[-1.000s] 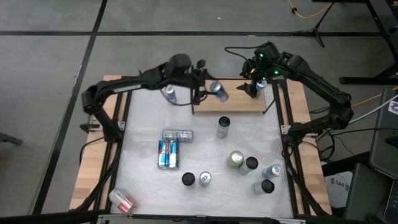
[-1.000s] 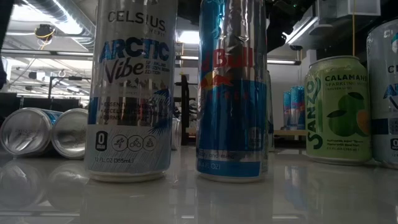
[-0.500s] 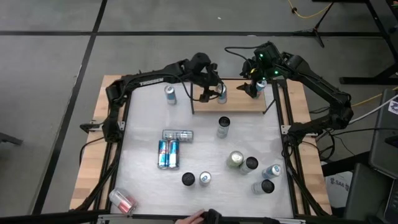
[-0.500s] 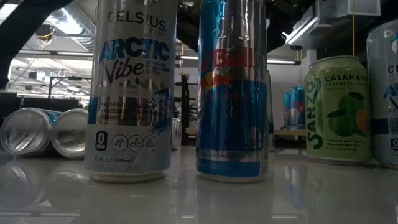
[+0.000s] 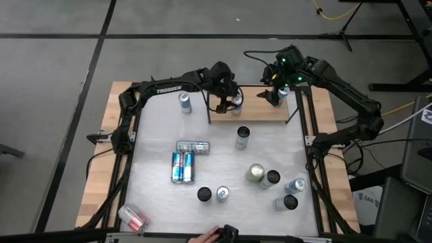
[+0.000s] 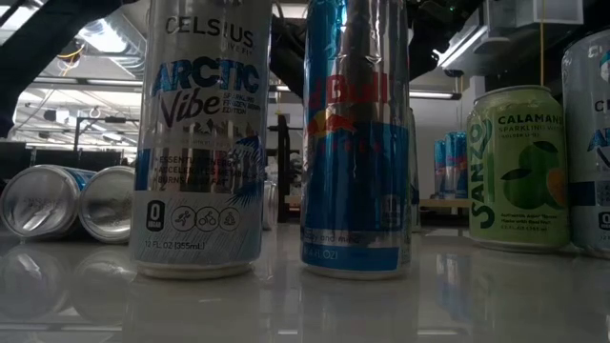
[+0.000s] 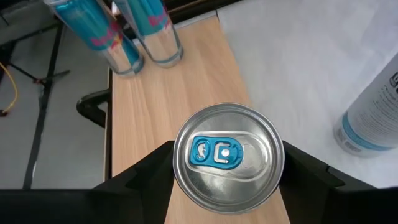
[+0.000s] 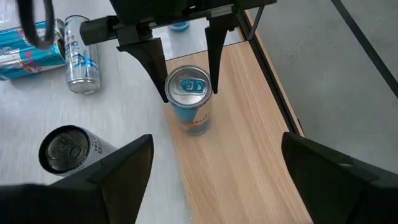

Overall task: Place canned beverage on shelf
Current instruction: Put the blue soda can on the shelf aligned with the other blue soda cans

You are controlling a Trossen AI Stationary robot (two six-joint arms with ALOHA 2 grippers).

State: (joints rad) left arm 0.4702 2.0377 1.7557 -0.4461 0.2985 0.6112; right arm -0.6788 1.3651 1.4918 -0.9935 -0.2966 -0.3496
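A: Step in hand — placing, it is judged. The can (image 7: 227, 163) is being held upright by the left gripper (image 8: 186, 68) over the shelf (image 5: 260, 112), at the board's left end as the high view shows it.

B: Gripper state?

A: Fingers are being kept part-spread, one on each side of the can's top, pinching its rim. In the left wrist view the silver lid with blue tab is sitting directly between the two dark fingers (image 7: 144, 180). In the right wrist view the can's base is seen on or just above the wood; which of the two cannot be told.

B: And the right gripper (image 5: 275, 94)?

A: It is being held above the shelf's other end, jaws spread wide, nothing between them. It is waiting, apparently, looking toward the can.

B: What is lying near the held can?

A: Beyond the left gripper, at the board's far end, two blue cans (image 7: 134, 31) are being seen standing upright, well clear. Beside the gripper, off the board, a pale tall can (image 7: 370, 115) is standing on the desk (image 5: 223, 162).

B: Next move?

A: Judged only: the can is to be settled flat on the board if it is not already, then the fingers are to be opened wider and lifted straight up, so the can is not tipped on release. The board's edge is close under the gripper; a sideways pull could push the can off.
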